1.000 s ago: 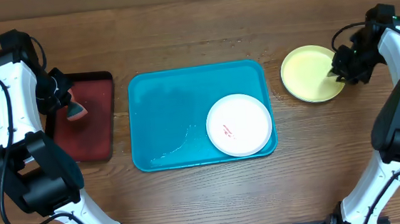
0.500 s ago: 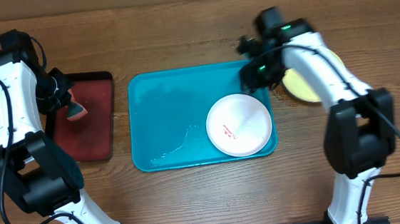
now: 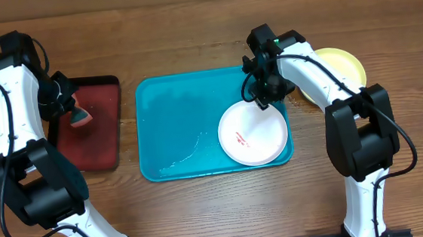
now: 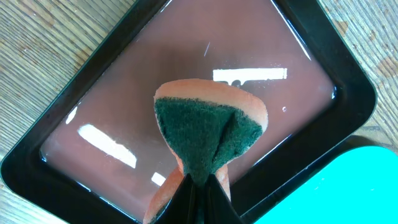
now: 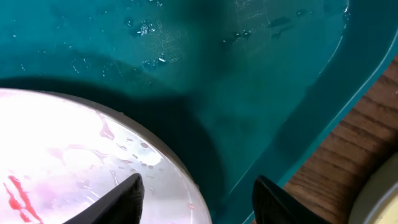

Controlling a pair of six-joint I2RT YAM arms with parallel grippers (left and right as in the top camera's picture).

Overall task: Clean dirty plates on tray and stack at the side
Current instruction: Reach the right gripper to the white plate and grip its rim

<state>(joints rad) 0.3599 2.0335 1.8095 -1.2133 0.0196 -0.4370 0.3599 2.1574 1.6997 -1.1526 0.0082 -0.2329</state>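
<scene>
The white plate (image 3: 253, 132) with red smears lies in the right part of the turquoise tray (image 3: 174, 129); it also shows in the right wrist view (image 5: 68, 155). The yellow-green plate (image 3: 343, 63) sits on the table right of the tray, partly hidden by the right arm. My right gripper (image 3: 265, 99) is open over the white plate's far rim (image 5: 196, 199), one finger over the plate, one over the tray floor (image 5: 249, 93). My left gripper (image 3: 71, 107) is shut on an orange and green sponge (image 4: 208, 134) above the dark red tray (image 4: 124, 106).
The dark red, black-rimmed tray (image 3: 95, 135) holds shallow liquid and stands left of the turquoise tray. Water drops lie on the turquoise tray floor. Bare wooden table (image 3: 203, 210) surrounds both trays.
My right arm has swung left from the yellow-green plate to the white plate's far edge on the tray. The left arm and sponge have not moved.
</scene>
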